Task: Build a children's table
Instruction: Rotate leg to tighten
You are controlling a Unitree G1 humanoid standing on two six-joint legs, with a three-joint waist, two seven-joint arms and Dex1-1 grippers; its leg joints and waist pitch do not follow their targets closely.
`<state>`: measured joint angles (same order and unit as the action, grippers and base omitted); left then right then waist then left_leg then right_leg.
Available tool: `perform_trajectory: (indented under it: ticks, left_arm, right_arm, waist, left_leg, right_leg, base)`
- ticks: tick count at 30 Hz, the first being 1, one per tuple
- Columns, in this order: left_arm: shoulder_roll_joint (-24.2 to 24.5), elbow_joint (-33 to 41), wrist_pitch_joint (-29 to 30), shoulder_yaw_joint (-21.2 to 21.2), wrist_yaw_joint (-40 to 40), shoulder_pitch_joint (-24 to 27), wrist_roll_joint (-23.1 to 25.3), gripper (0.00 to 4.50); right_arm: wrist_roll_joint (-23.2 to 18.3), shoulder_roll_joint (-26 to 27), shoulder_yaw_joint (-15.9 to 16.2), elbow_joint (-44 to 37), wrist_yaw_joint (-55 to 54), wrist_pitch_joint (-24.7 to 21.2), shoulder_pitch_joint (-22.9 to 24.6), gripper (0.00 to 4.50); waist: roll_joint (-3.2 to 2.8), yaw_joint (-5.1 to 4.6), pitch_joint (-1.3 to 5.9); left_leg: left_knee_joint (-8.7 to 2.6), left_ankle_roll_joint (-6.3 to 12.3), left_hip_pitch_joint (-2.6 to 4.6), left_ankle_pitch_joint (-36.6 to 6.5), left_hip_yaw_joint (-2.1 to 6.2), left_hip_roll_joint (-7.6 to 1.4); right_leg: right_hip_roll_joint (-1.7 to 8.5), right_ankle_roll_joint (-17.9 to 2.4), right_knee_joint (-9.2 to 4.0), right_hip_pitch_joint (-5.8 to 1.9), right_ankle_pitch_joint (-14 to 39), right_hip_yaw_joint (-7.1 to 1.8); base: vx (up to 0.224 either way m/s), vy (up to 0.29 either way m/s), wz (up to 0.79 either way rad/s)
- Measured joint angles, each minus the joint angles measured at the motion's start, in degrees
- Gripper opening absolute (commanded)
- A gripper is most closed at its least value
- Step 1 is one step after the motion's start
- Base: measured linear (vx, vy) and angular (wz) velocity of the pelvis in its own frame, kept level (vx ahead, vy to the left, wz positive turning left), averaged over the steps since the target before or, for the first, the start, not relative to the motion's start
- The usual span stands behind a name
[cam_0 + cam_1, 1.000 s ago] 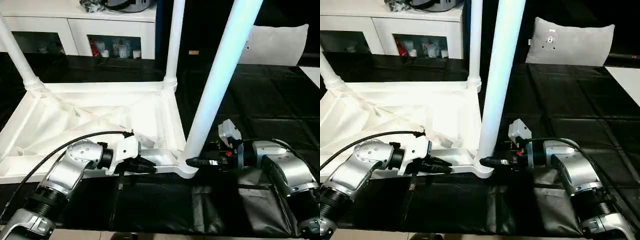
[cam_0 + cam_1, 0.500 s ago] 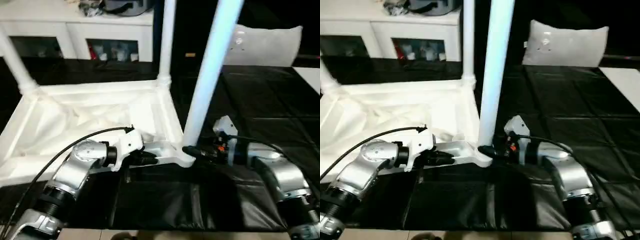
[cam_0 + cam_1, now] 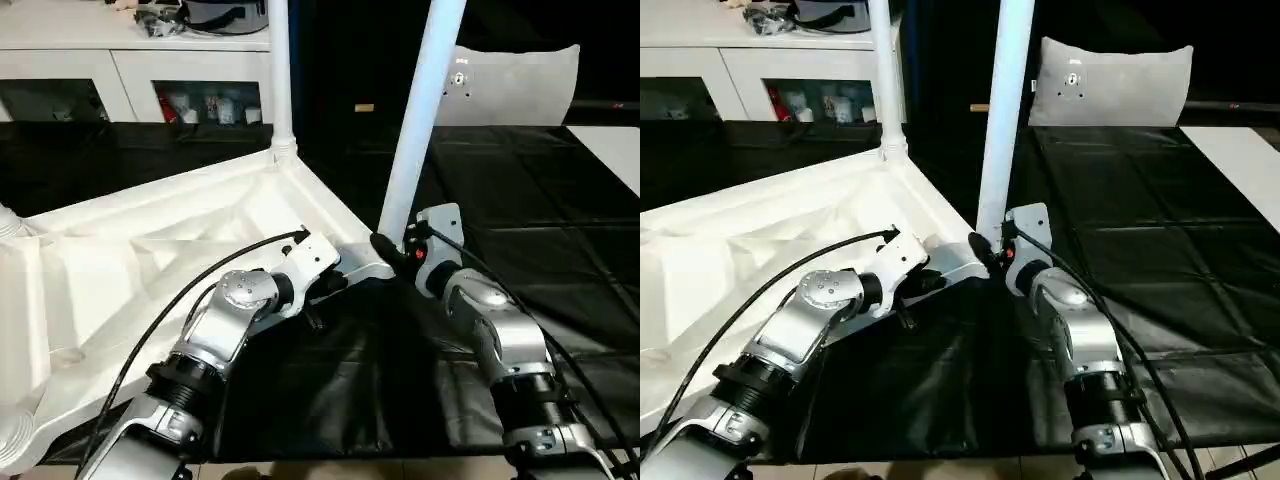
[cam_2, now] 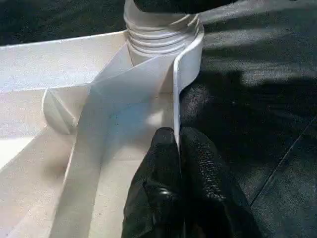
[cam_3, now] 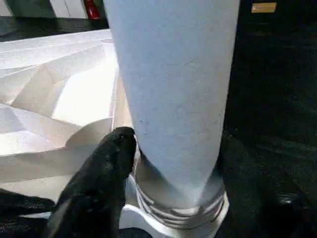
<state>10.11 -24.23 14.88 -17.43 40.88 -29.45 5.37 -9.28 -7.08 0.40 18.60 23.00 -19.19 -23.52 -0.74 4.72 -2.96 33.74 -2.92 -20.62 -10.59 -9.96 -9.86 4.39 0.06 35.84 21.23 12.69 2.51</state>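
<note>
- The table top (image 3: 150,250) lies upside down on a black sheet (image 3: 520,200), ribbed underside up, and takes up the left and middle of the scene.
- Its near right corner sits between the two grippers; its rim runs from there away to the far left.
- A leg (image 3: 420,110) stands upright in the near right corner socket (image 4: 161,29), its threaded foot seated in the ribbed collar.
- A second leg (image 3: 277,70) stands upright in the far corner socket, further back and to the left.
- A third leg's base (image 3: 8,222) shows at the far left edge of the top.
- The left gripper (image 4: 177,144) is pinched on the top's thin edge wall just left of the near right socket, one finger on each side, fingers almost touching.
- The right gripper (image 5: 168,163) sits at the foot of the near leg, one finger (image 5: 106,163) on either side of it, close against the leg just above the collar.
- Its jaws stand about as wide as the leg, but firm clamping cannot be told.
- A white cabinet (image 3: 130,60) with shelves stands at the far left, and a grey pillow (image 3: 520,85) at the far right.
</note>
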Motion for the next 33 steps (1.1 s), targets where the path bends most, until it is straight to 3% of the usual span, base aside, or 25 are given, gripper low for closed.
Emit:
perform_trajectory:
  ticks: [5,8,14,21,27,29,33]
  left_arm:
    - [2.7,0.8,-1.9,-1.2,1.0,-0.1,0.0,0.00]
    - [5.7,0.7,-4.4,-0.9,2.7,-0.1,0.1,0.00]
    - [10.2,0.8,-8.5,-0.9,8.7,0.2,-0.2,0.00]
    - [16.0,1.0,-14.6,-1.9,17.4,1.0,-1.6,0.00]
    - [15.6,1.2,-13.4,-1.5,15.5,1.3,-1.4,0.00]
    - [15.5,1.1,-13.4,-1.4,15.1,1.4,-1.4,0.44]
    - [15.7,0.5,-12.7,-1.4,14.4,1.8,-0.5,0.61]
  right_arm:
    - [-2.2,-2.8,0.0,-2.5,6.0,2.3,2.9,3.62]
    - [-3.6,-5.5,0.8,-2.6,13.2,3.7,5.5,3.88]
    - [-4.2,-12.8,1.0,-2.2,22.2,6.0,5.2,4.41]
    - [-4.7,-18.5,1.9,-2.1,32.4,7.4,4.2,4.48]
    - [-5.0,-18.6,3.4,-3.3,35.0,8.2,5.3,4.48]
    - [-5.6,-18.5,4.0,-4.0,35.3,8.1,5.9,4.50]
    - [-5.9,-18.5,4.3,-4.6,36.0,8.2,6.0,4.50]
  waist:
    - [0.07,0.19,-0.04]
    - [0.09,-0.25,-0.10]
    - [0.07,0.26,-0.10]
    - [0.12,0.54,-0.11]
    - [0.12,0.73,-0.10]
    - [0.07,0.68,-0.13]
    - [0.06,0.49,-0.13]
  left_leg:
    - [0.00,0.00,-0.46,0.0,0.00,0.00]
    - [0.00,0.01,-0.70,0.0,0.00,-0.09]
    - [0.03,0.04,-0.81,0.0,-0.02,-0.10]
    - [0.03,0.06,-0.82,0.0,-0.02,-0.10]
    - [0.07,0.09,-0.75,0.1,-0.05,-0.09]
    - [0.07,0.09,-0.72,0.1,-0.06,-0.09]
    - [0.06,0.08,-0.67,0.1,-0.06,-0.09]
  right_leg:
    - [-0.01,0.0,-0.04,0.41,0.0,-0.01]
    - [-0.13,0.0,-0.01,0.72,0.0,0.00]
    - [-0.13,0.0,-0.16,0.75,0.0,0.01]
    - [-0.11,0.0,-0.17,0.73,0.0,0.03]
    - [-0.07,-0.1,-0.12,0.66,-0.1,0.03]
    - [-0.07,-0.2,-0.11,0.65,-0.1,0.01]
    - [-0.07,-0.2,-0.10,0.64,-0.1,0.00]
  base:
    - [0.000,0.000,0.00]
    - [0.000,0.000,0.00]
    - [0.000,0.000,0.00]
    - [0.000,0.000,0.00]
    - [0.000,0.000,0.00]
    - [0.000,0.000,0.00]
    - [0.000,0.000,0.00]
